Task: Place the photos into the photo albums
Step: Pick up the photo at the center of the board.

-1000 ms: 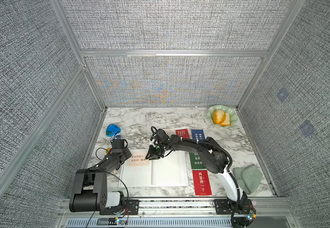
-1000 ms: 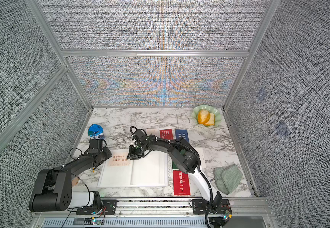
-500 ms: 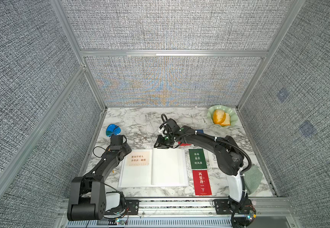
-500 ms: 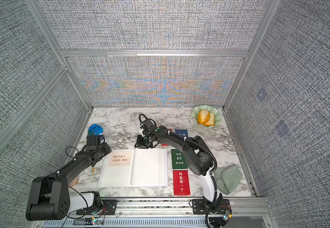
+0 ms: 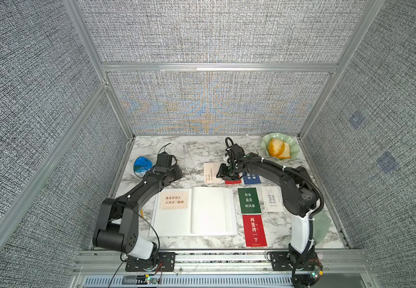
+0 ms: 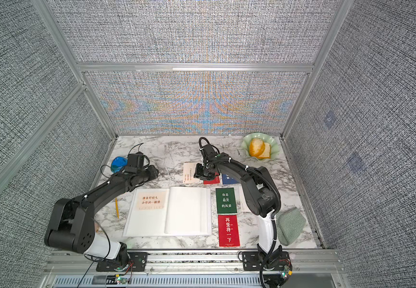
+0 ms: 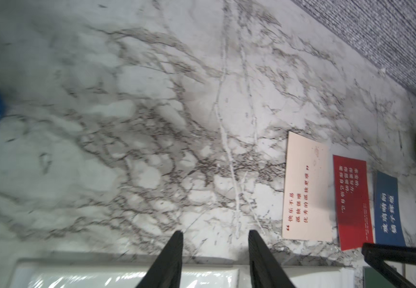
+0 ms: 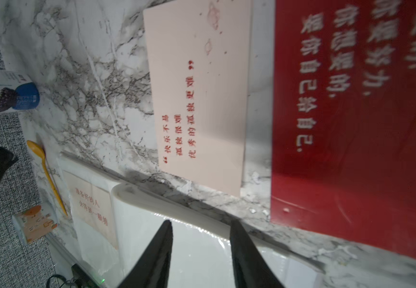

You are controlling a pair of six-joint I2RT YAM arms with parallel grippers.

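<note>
Both top views show the photo album (image 5: 209, 214) lying open and flat near the front of the table (image 5: 197, 149). One cream card (image 5: 174, 201) sits on its left page; the right page is bare, evidently awaiting the next. The remaining cards (image 5: 249, 200) lie flat and apart beyond and right of it, so each can be taken singly.

The right gripper (image 8: 201, 224) hovers at the album's far edge, near a second cream card (image 8: 197, 99) and a red card (image 8: 351, 124). Its jaws are moderately parted and empty, and its arm arcs over the right-hand cards.

The left gripper (image 7: 215, 233), likewise parted and empty, hangs over bare marble, arm stretched low.
</note>
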